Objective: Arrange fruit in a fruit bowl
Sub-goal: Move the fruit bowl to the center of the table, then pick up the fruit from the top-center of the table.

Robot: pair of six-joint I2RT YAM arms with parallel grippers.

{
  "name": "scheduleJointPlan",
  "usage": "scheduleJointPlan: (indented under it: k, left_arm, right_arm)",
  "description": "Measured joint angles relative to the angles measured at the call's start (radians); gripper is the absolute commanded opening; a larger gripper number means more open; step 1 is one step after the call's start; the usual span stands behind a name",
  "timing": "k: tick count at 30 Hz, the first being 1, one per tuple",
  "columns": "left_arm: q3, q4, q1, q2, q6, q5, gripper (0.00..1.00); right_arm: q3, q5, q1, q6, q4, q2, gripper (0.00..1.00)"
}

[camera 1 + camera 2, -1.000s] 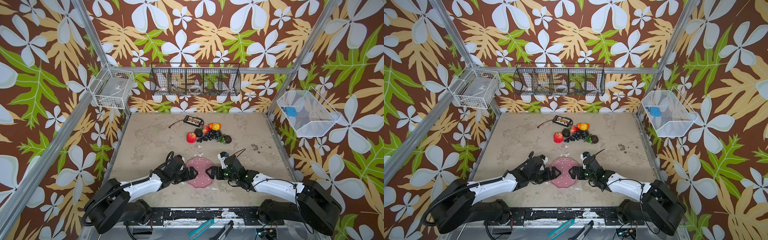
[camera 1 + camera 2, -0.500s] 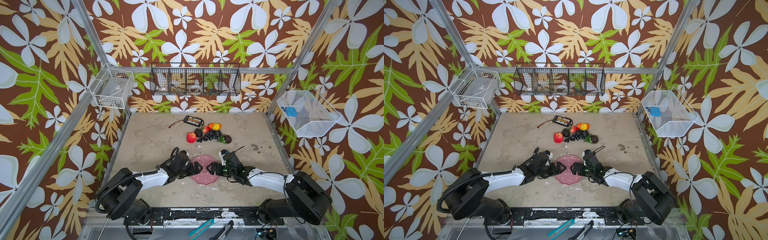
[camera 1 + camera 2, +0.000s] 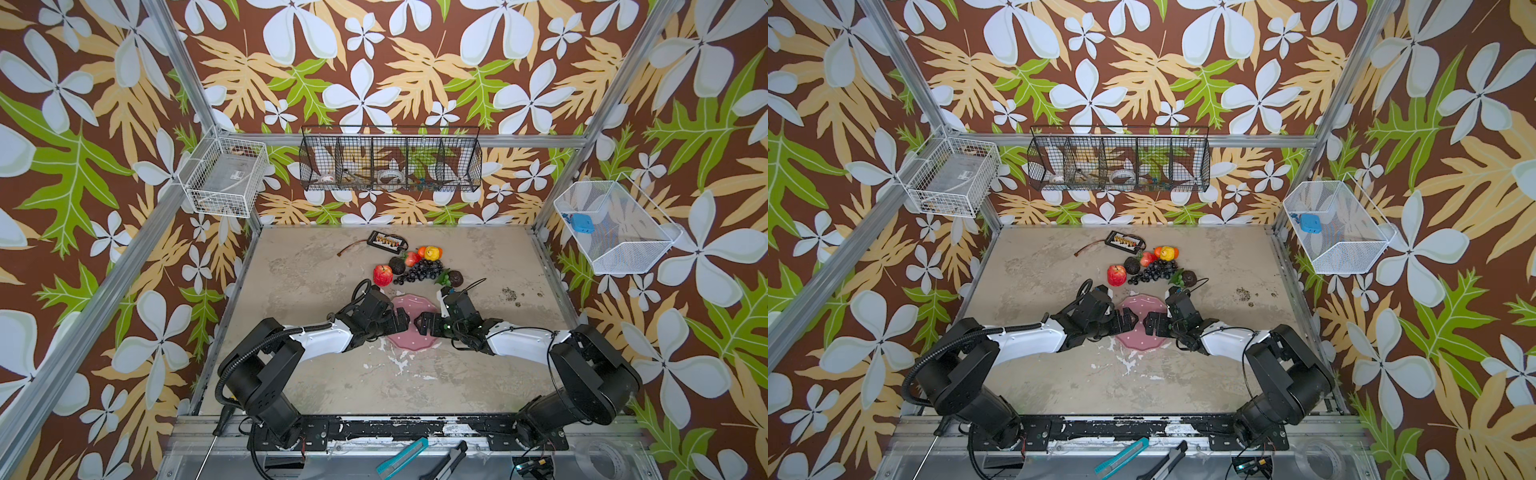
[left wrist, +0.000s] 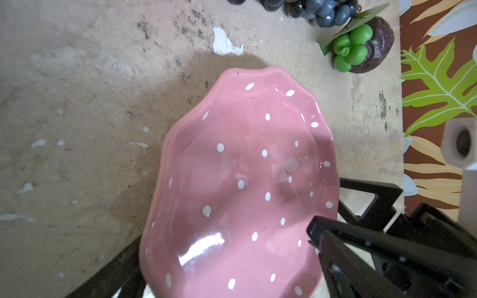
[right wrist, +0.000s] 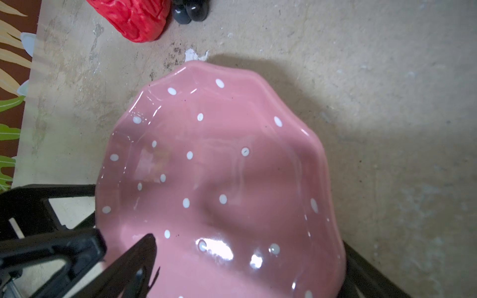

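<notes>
1. Fruit bowl (image 3: 411, 341): pink, white-dotted, scalloped rim. It sits on the table (image 3: 311, 291) directly between the two claws, mouth up. Both wrist views show its glazed inside bare (image 4: 232, 180) (image 5: 219, 180).
2. Axis: near-round in both top views, so it has no true long axis and faces only upward. The wrist views stretch it, which I take for perspective. It looks level, but I cannot tell whether its foot is fully down.
3. Left claw (image 3: 402, 323): jaws wide apart, clamped on nothing. One finger (image 4: 348, 247) lies over the bowl's inside, and the other is half hidden behind the rim.
4. Right claw (image 3: 421, 325): the mirror of the left, jaws apart and empty. One finger (image 5: 139, 258) is over the glaze, its mate behind the rim. The two claws face each other tip to tip over the bowl's middle, close but not touching.
5. Fruit: all of it lies beyond the claws, away from the arm bases.
   - The red apple (image 3: 382, 275) is just past the left claw.
   - The dark piece (image 3: 455, 277) with a green cap is just past the right claw.
   - The grape bunch (image 3: 422, 270) is between them, past the far rim. Its long axis runs crosswise, parallel to the line joining the claws.
   - The lemon (image 3: 433, 252) is behind the grapes.
   - The black gadget (image 3: 386, 242) is farther still and not part of the job.
6. Step, as I judge it: the bowl is being handled or settled, and loading has not begun. Each claw appears to straddle the rim, so closing would pinch the rim. Otherwise, the next move calls for lifting clear and reaching past the bowl to the nearest fruit. For the left claw that is the apple.
</notes>
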Motion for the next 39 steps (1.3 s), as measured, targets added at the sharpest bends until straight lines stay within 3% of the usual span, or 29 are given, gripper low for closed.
scheduleJointPlan:
  k: [12,17,21,27,39]
  left_arm:
    - [-0.013,-0.015,0.06,-0.067,0.023,-0.029,1.0]
    - [0.064,-0.1,0.074,-0.151,0.069,-0.138,0.99]
    - [0.172,-0.15,0.081,-0.158,0.127,-0.242,0.9]
    - [0.368,-0.233,0.14,-0.036,0.186,-0.303,0.68]
    - [0.751,-0.447,0.169,0.306,0.29,-0.307,0.49]
  right_arm:
    - [0.012,0.056,-0.024,-0.058,-0.106,-0.103,1.0]
    - [-0.004,0.098,-0.045,-0.09,-0.161,-0.248,1.0]
    - [-0.025,0.121,-0.045,-0.113,-0.202,-0.383,1.0]
    - [-0.077,0.145,-0.045,-0.127,-0.254,-0.529,1.0]
    - [-0.166,0.159,-0.045,-0.127,-0.341,-0.658,1.0]
